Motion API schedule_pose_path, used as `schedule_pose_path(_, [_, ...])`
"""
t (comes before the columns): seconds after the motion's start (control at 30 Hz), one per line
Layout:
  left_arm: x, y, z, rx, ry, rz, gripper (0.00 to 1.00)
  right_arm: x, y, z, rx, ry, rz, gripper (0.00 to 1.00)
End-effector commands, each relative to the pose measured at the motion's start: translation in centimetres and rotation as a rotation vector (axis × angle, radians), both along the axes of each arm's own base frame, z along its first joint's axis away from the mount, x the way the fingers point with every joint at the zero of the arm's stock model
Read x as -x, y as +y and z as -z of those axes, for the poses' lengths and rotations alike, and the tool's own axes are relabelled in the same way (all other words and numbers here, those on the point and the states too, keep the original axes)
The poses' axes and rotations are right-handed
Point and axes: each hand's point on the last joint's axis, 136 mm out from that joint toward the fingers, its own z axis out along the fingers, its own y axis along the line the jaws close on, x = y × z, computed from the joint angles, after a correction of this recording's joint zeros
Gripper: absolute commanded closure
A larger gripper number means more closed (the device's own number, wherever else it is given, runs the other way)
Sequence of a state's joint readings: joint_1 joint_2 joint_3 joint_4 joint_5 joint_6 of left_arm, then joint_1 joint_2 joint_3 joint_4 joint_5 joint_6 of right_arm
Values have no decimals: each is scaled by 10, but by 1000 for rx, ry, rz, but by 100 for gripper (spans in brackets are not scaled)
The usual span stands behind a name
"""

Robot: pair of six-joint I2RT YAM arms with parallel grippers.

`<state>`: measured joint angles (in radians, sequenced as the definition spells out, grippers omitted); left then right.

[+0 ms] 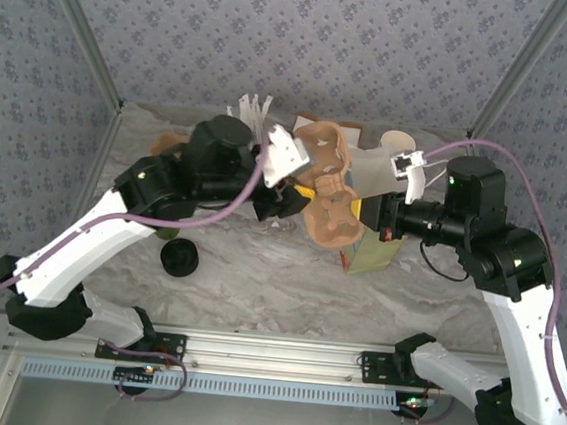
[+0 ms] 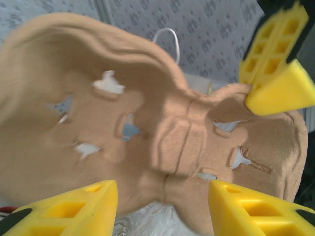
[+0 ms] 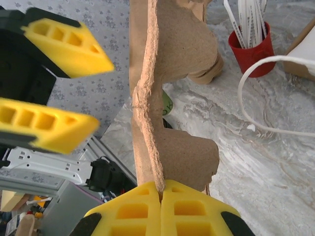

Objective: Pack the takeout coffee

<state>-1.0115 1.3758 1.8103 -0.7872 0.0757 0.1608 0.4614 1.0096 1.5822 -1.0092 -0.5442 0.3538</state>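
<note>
Above the middle of the marbled tabletop point(image 1: 286, 293), a tan pulp drink carrier point(image 1: 327, 202) hangs on edge between two robot arms. The right gripper point(image 3: 161, 189) has its yellow fingers pressed together on the carrier's thin rim. The left gripper point(image 2: 163, 187) faces the carrier's broad side with its fingers spread apart and nothing between them.

The takeout coffee sits away from the action. What looks like a sliver of the olive-green cup point(image 1: 167, 230) peeks out from beneath the left arm, toward the tabletop's left edge. The round black lid point(image 1: 179, 258) lies just beside it on the near side, and it is hard to tell whether the two touch. A white-and-yellow paper bag point(image 1: 372, 249) stands below the carrier, right of centre. A red holder point(image 3: 251, 49) of white sticks stands to the left of the carrier.

From where I stand, the cup looks light and thin-walled, so a hard squeeze would probably buckle it. Whether it holds liquid cannot be seen, so it should be kept upright. The safest hold is likely a gentle pinch across the body just under the rolled rim, where the paper is stiffest. The lid looks stiffer but slick and is probably best taken by its edge.
</note>
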Motion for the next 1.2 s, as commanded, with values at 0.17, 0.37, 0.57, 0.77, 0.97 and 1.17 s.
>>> schedule_pose_path(0.17, [7,-8,7,-83,-122,82,49,8,8,3,21,34,-16,100])
schedule_pose_path(0.37, [6,-12,26,-153,-120,108,46,10,14,4,32,37,-36,100])
schedule_pose_path(0.57, [7,-16,39,-195,-113,128,44,10,20,3,30,37,-49,100])
schedule_pose_path(0.77, [-2,-16,52,-241,-114,89,43,10,24,3,26,36,-56,100])
schedule_pose_path(0.97, [-9,-16,58,-269,-119,57,43,10,26,4,27,38,-59,100])
schedule_pose_path(1.17, [-9,-18,60,-276,-113,57,44,9,28,6,31,37,-60,100])
